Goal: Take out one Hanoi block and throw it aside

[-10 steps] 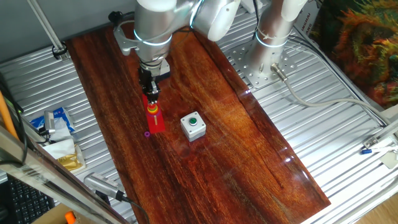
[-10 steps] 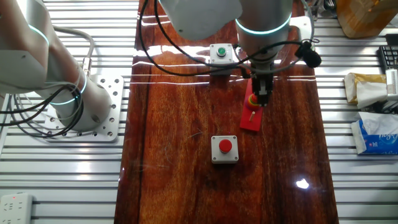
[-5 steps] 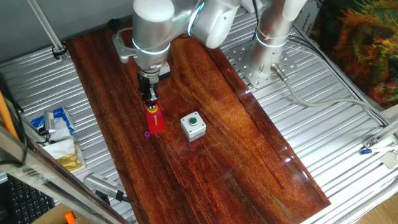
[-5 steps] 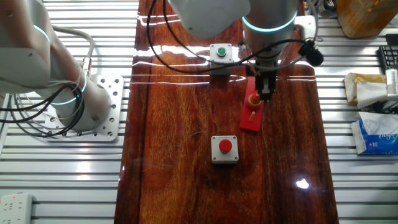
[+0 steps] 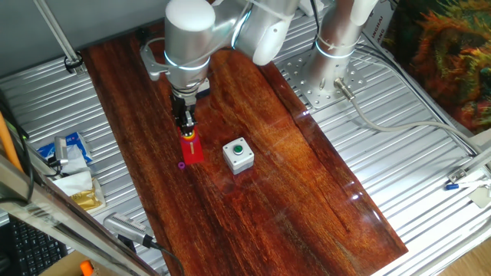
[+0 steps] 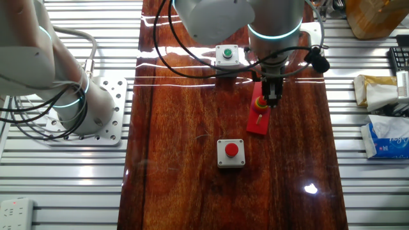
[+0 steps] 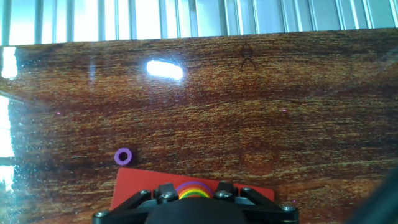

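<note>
Hovering fingers (image 5: 186, 127) over stacked rings (image 7: 194, 190), glossy wood table (image 5: 276, 184)

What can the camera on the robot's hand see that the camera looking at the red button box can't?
Of the two, only the hand view shows the tiny purple ring lying on the wood beside the red base, and the stacked coloured rings close up between the fingers.

Of the two, only the fixed view shows the red button box, the green button box, part of the arm and the tissue pack.

Both show the wooden table, the red base and the gripper right over the rings.
</note>
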Available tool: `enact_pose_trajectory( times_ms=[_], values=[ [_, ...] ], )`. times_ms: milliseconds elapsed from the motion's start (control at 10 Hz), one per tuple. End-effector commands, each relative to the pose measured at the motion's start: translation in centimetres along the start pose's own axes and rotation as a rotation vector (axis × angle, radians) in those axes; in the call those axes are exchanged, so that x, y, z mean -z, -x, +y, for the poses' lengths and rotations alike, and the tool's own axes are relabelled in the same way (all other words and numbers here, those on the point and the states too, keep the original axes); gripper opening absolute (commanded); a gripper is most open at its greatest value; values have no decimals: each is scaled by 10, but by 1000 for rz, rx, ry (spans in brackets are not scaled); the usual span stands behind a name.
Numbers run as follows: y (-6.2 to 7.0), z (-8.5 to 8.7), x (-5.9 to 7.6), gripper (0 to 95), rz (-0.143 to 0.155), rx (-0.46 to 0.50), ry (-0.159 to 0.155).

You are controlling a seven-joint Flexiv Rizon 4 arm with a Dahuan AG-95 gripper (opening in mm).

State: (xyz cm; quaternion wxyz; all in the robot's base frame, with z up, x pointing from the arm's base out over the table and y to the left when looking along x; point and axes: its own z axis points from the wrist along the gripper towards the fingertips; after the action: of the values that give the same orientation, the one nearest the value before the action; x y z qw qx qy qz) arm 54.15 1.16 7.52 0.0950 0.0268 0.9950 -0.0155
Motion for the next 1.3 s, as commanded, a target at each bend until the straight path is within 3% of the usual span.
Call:
enact_pose_trajectory(
  times_ms=[100,200,900,1200,1300],
  values=[
    [0,-1,-2,190,-3,-7,-4],
    [0,-1,-4,0,-5,-10,-5],
    [-1,0,-7,0,-17,-11,9],
    [-1,-1,-7,570,-30,-1,9],
    [-1,-1,-7,570,-34,0,12]
  ],
)
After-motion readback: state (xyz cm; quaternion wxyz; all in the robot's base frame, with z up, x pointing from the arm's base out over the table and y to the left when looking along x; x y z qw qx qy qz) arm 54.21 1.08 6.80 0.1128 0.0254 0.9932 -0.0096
